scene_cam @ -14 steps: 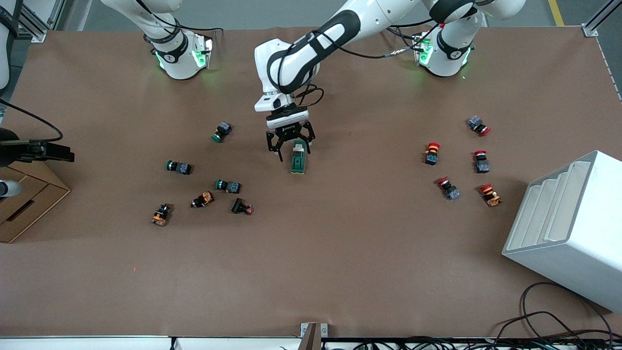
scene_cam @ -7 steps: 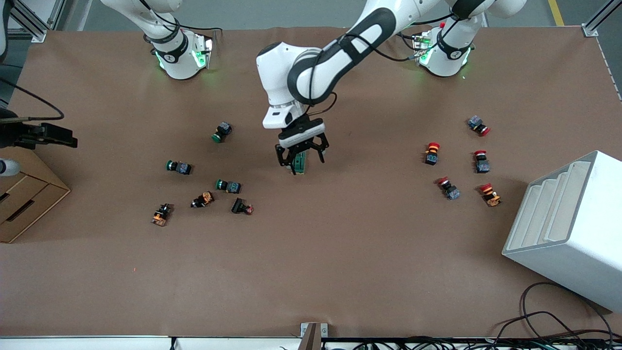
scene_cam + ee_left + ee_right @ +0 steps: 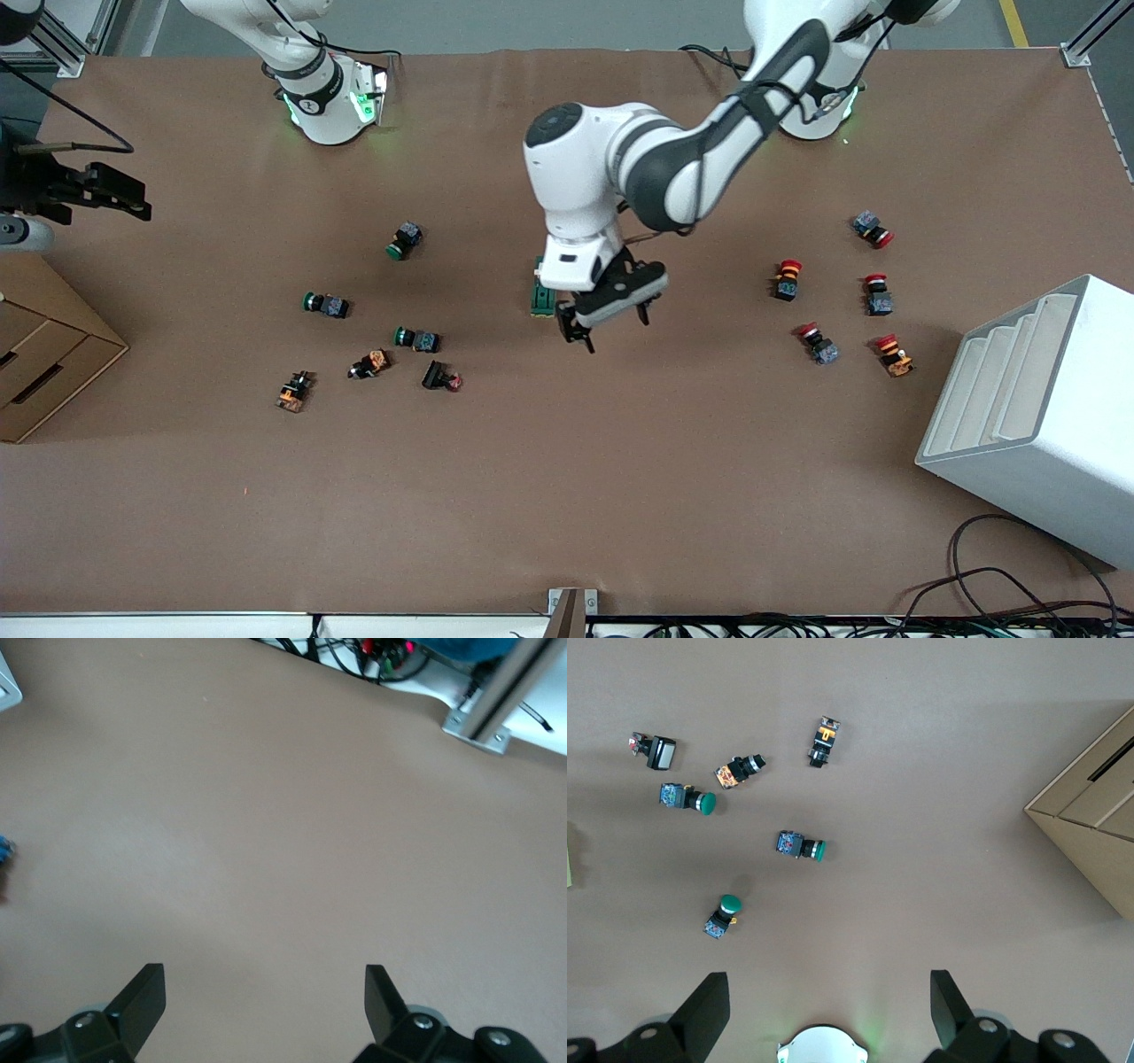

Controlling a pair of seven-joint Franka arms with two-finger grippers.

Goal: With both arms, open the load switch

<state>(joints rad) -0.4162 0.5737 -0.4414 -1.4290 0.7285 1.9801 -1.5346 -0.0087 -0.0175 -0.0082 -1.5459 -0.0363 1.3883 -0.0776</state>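
Two arms: we see both Franka arms rising from green-lit bases along the table edge farthest from the front camera.
Left gripper (image 3: pixel 611 319): we find it raised over bare brown table, just beside the load switch on the side toward the left arm's end; its fingers (image 3: pixel 142 997) stand wide apart with nothing between them.
Right gripper (image 3: pixel 97 190): we find it raised at the right arm's end of the table, above the cardboard box (image 3: pixel 40 350); its fingers (image 3: pixel 700 1010) are spread and empty, and this arm is moving.
Load switch (image 3: pixel 541 296): we see a dark-green block lying flat on the table near its middle, partly covered by the left arm's wrist; the white tab cannot be made out here. Neither gripper touches it.
Green-capped pushbuttons (image 3: pixel 326 305): we count three toward the right arm's end, well apart from the load switch; the right wrist view shows them too (image 3: pixel 802 846).
Orange and black parts (image 3: pixel 369 363): we see three small pieces nearer to the front camera than the green-capped pushbuttons.
Red-capped pushbuttons (image 3: pixel 787 279): we count five scattered toward the left arm's end.
White stepped rack (image 3: pixel 1032 416): we see it tilted at the left arm's end, nearer to the front camera than the red-capped pushbuttons.
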